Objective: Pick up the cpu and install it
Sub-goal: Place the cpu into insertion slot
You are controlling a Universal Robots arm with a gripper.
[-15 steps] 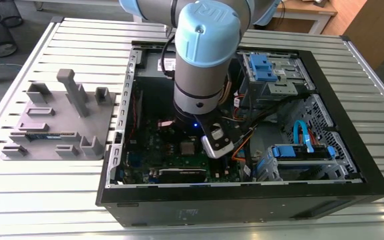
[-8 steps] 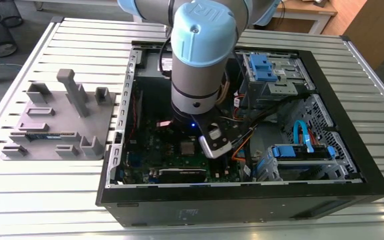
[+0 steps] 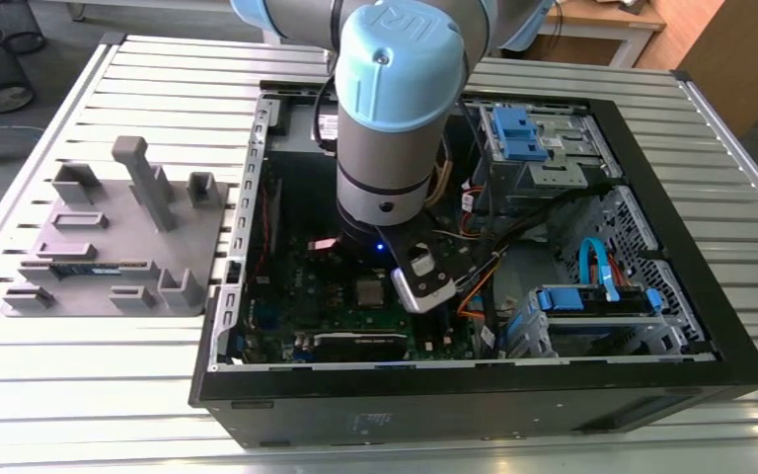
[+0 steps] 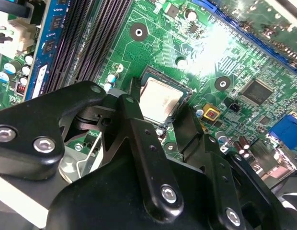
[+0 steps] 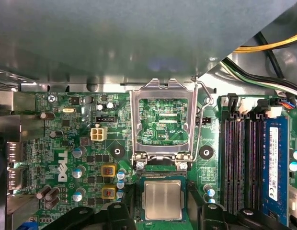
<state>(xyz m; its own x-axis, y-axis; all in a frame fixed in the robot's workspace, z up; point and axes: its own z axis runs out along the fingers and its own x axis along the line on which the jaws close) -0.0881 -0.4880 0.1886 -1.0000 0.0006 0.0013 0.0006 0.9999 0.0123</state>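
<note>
We hold our jaws parted either side of the cpu (image 5: 162, 200), lying flat in its socket (image 5: 163, 178), whose retention frame (image 5: 135, 124) is flipped open to admit it.

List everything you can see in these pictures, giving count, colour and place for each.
computer case: one, black, open-topped, on the slatted table.
motherboard: one, green, inside the case.
cpu: one, silver, seated on the motherboard.
socket frame: one, silver, hinged open beside the cpu.
fixture block: one, grey, on the table, at the exterior view's left.
arm: one, pale blue and silver, reaching into the case.
pincer: one, black, open, straddling the cpu.
</note>
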